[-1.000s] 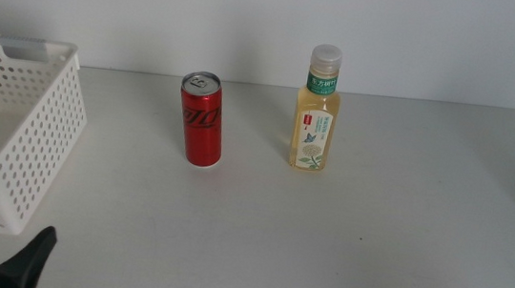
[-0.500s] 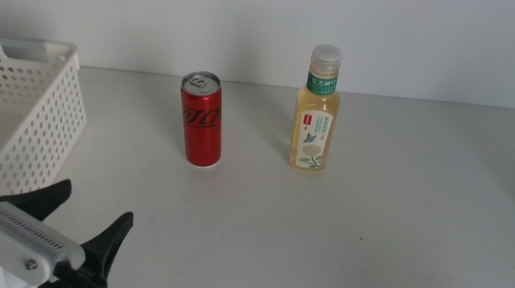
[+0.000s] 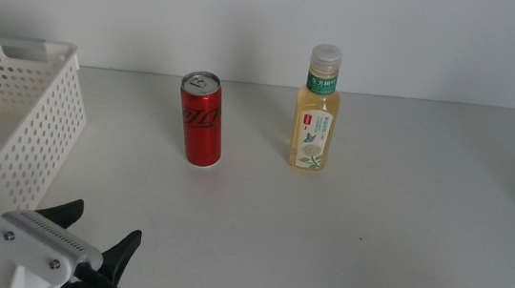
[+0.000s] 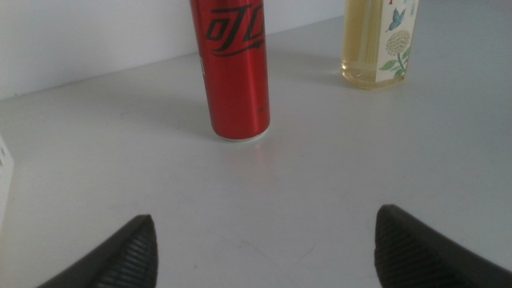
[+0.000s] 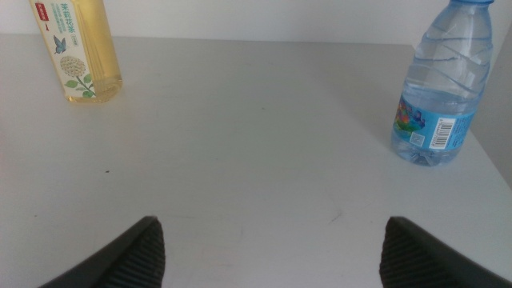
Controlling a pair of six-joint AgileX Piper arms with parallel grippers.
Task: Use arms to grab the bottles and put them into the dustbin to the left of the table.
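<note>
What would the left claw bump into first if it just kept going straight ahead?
Most likely the red cola can, which stands upright just left of centre ahead of the open left claw. The bare table lies between them, though depth is hard to judge.

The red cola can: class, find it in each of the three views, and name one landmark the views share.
Middle view: the red cola can stands upright left of centre, behind the left gripper.
Left wrist view: top centre.
Right wrist view: not in it.
Shared landmark: the pale-yellow drink bottle with green-white label.
</note>
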